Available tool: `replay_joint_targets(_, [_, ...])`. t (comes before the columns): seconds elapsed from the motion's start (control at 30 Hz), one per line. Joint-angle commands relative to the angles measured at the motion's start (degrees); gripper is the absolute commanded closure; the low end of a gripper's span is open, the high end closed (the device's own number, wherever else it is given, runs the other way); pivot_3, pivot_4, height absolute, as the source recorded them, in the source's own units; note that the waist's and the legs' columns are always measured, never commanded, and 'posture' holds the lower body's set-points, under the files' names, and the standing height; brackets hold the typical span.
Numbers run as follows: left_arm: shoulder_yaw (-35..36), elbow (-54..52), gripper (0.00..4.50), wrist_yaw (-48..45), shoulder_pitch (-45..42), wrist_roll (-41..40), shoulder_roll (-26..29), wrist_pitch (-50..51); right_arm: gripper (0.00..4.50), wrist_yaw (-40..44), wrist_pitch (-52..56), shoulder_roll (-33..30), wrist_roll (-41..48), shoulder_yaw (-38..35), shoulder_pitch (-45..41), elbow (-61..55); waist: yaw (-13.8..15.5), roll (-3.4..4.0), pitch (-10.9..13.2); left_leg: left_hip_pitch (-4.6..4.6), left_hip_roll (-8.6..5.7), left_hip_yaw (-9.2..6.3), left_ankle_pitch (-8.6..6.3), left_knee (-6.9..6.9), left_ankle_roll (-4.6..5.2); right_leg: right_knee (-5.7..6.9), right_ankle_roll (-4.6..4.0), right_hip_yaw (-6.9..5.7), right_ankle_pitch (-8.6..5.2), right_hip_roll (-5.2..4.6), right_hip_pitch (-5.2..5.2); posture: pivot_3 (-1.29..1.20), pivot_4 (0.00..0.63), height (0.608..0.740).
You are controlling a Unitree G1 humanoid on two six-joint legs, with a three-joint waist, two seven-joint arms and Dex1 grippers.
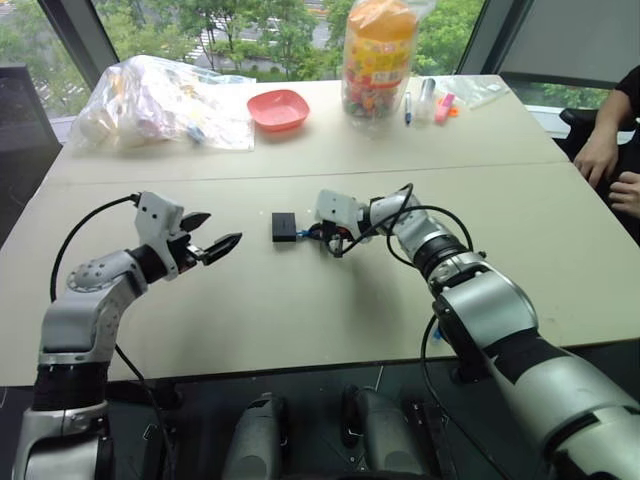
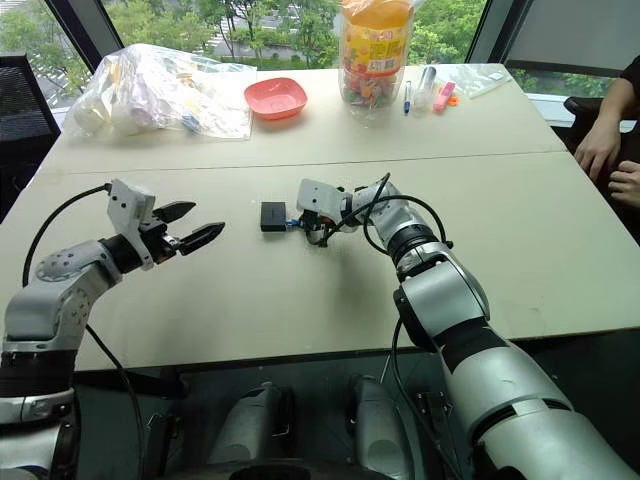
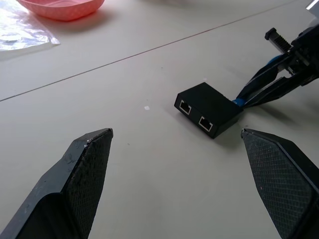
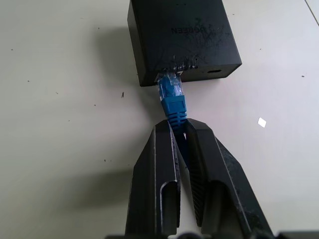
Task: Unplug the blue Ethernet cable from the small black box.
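Note:
The small black box (image 1: 284,227) lies flat on the beige table near its middle. The blue Ethernet cable (image 4: 173,99) is plugged into the side of the box that faces my right arm, and its translucent plug sits in the port. My right gripper (image 4: 180,127) is shut on the cable just behind the plug's blue boot, low over the table and pointing left at the box. Two empty ports show on the box's (image 3: 207,109) opposite side in the left wrist view. My left gripper (image 1: 222,229) hovers open to the left of the box, apart from it, holding nothing.
At the table's far side are a pink bowl (image 1: 278,108), a clear plastic bag of items (image 1: 160,100), a tall jar of snacks (image 1: 378,60) and some pens (image 1: 430,100). A person's hands (image 1: 605,160) rest at the right edge.

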Motion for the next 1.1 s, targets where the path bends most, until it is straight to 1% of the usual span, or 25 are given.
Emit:
replay_joint_targets(0.03, [-0.8, 4.7, 0.19, -1.8, -4.4, 1.2, -0.3, -3.5, 4.43, -11.2, -6.6, -3.9, -3.7, 1.0, -1.0, -3.2, 0.3, 0.02, 0.0, -0.01, 0.00, 0.01, 0.01, 0.00, -0.02, 0.01, -0.01, 0.00, 0.00, -0.02, 0.00, 0.00, 0.150, 0.740])
replay_joint_targets(0.1, [0.2, 11.9, 0.19, -3.1, -10.1, -0.5, -1.8, -3.3, 4.43, -23.8, -12.8, -7.1, -7.4, 1.7, -0.4, -6.9, 0.8, 0.02, 0.0, -0.07, -0.03, -0.01, 0.03, 0.01, -0.06, -0.03, -0.03, 0.00, -0.02, -0.03, -0.02, 0.00, 0.150, 0.740])
replay_joint_targets(0.13, [1.8, 16.2, 0.19, -3.4, -13.6, -2.7, -2.8, -0.9, 4.43, -30.8, -15.3, -8.7, -9.3, 1.9, -0.1, -9.0, 0.8, 0.02, 0.0, -0.11, -0.12, -0.04, 0.04, 0.01, -0.06, -0.02, -0.03, 0.00, -0.02, -0.09, -0.03, 0.00, 0.150, 0.740])
replay_joint_targets(0.17, [3.1, 19.8, 0.19, -4.3, -16.5, -4.8, -3.3, 1.8, 4.43, -35.7, -17.3, -9.8, -10.9, 2.2, 0.2, -10.7, 0.7, 0.01, 0.1, -0.23, -0.16, -0.03, 0.05, 0.02, -0.06, -0.05, -0.03, 0.00, -0.02, -0.11, -0.12, 0.00, 0.150, 0.740])
replay_joint_targets(0.23, [4.2, 24.8, 0.19, -7.8, -20.8, -7.8, -3.8, 5.2, 4.43, -42.2, -20.4, -12.1, -14.4, 3.5, 1.2, -13.8, 0.3, -0.01, 0.0, -0.31, -0.29, -0.03, 0.06, 0.03, -0.04, -0.07, 0.01, 0.00, -0.01, -0.15, -0.16, 0.00, 0.150, 0.740])
replay_joint_targets(0.27, [3.8, 26.9, 0.19, -9.7, -22.7, -8.0, -3.9, 5.8, 4.43, -44.4, -21.6, -13.1, -15.8, 4.1, 1.7, -15.3, 0.1, -0.01, 0.0, -0.33, -0.30, 0.00, 0.04, 0.02, -0.01, -0.10, 0.15, 0.01, 0.06, -0.15, -0.18, 0.00, 0.150, 0.740])
replay_joint_targets(0.37, [2.4, 34.8, 0.19, -15.2, -29.8, -7.8, -4.8, 5.7, 4.43, -47.9, -24.2, -15.2, -17.7, 4.8, 3.2, -18.7, -0.2, -0.01, 0.0, -0.32, -0.31, 0.08, 0.02, -0.05, 0.04, -0.06, 0.28, 0.02, 0.05, -0.08, -0.19, 0.00, 0.150, 0.740])
replay_joint_targets(0.5, [1.4, 46.4, 0.19, -22.3, -39.0, -5.9, -6.8, 1.9, 4.43, -51.5, -25.4, -16.3, -19.4, 5.1, 3.5, -20.5, -0.1, -0.05, 0.1, -0.31, -0.31, 0.19, 0.05, -0.06, 0.02, -0.04, 0.31, 0.00, 0.03, 0.00, -0.19, 0.00, 0.150, 0.740])
replay_joint_targets(0.57, [-0.4, 53.4, 0.19, -23.7, -43.5, -2.6, -8.9, -3.0, 4.43, -53.2, -25.5, -17.1, -20.3, 5.2, 3.8, -21.1, 0.0, -0.05, 0.1, -0.31, -0.31, 0.22, 0.06, -0.03, 0.01, -0.05, 0.32, 0.01, 0.04, -0.01, -0.17, 0.00, 0.150, 0.740])
replay_joint_targets(0.67, [-0.5, 60.8, 0.19, -25.3, -48.6, -0.3, -10.7, -7.0, 4.43, -53.4, -25.7, -17.4, -20.1, 5.0, 4.2, -21.9, 0.1, -0.05, 0.1, -0.22, -0.33, 0.20, 0.06, 0.01, 0.02, -0.07, 0.32, 0.01, 0.04, -0.02, -0.04, 0.00, 0.150, 0.740])
replay_joint_targets(0.8, [0.7, 67.6, 0.19, -26.2, -54.0, 1.6, -12.5, -10.4, 4.43, -53.0, -25.7, -18.0, -20.2, 5.1, 5.2, -24.1, 0.0, -0.08, 0.1, -0.23, -0.33, 0.20, 0.06, 0.00, 0.03, -0.06, 0.32, 0.02, 0.04, -0.02, -0.07, 0.00, 0.150, 0.740])
replay_joint_targets(0.93, [1.9, 71.3, 0.19, -27.1, -56.4, 2.4, -13.4, -12.0, 4.43, -53.1, -25.2, -18.3, -20.6, 5.2, 6.4, -26.7, -0.1, -0.09, 0.1, -0.24, -0.33, 0.20, 0.05, -0.02, 0.04, -0.07, 0.32, 0.02, 0.04, -0.02, -0.08, 0.00, 0.150, 0.740])
replay_joint_targets(1.03, [2.6, 72.7, 1.02, -28.6, -57.2, 2.5, -14.0, -11.7, 4.50, -53.2, -24.1, -18.1, -21.1, 5.2, 7.5, -28.8, -0.1, -0.09, 0.1, -0.23, -0.32, 0.20, 0.05, -0.02, 0.04, -0.05, 0.32, 0.02, 0.04, -0.01, -0.09, 0.00, 0.150, 0.740])
replay_joint_targets(1.1, [3.0, 73.1, 1.87, -29.4, -57.5, 2.6, -14.4, -11.6, 4.50, -52.8, -23.7, -18.1, -21.2, 5.3, 8.4, -30.2, 0.0, -0.09, 0.1, -0.23, -0.32, 0.19, 0.05, -0.01, 0.04, -0.04, 0.32, 0.02, 0.04, -0.01, -0.09, 0.00, 0.150, 0.740])
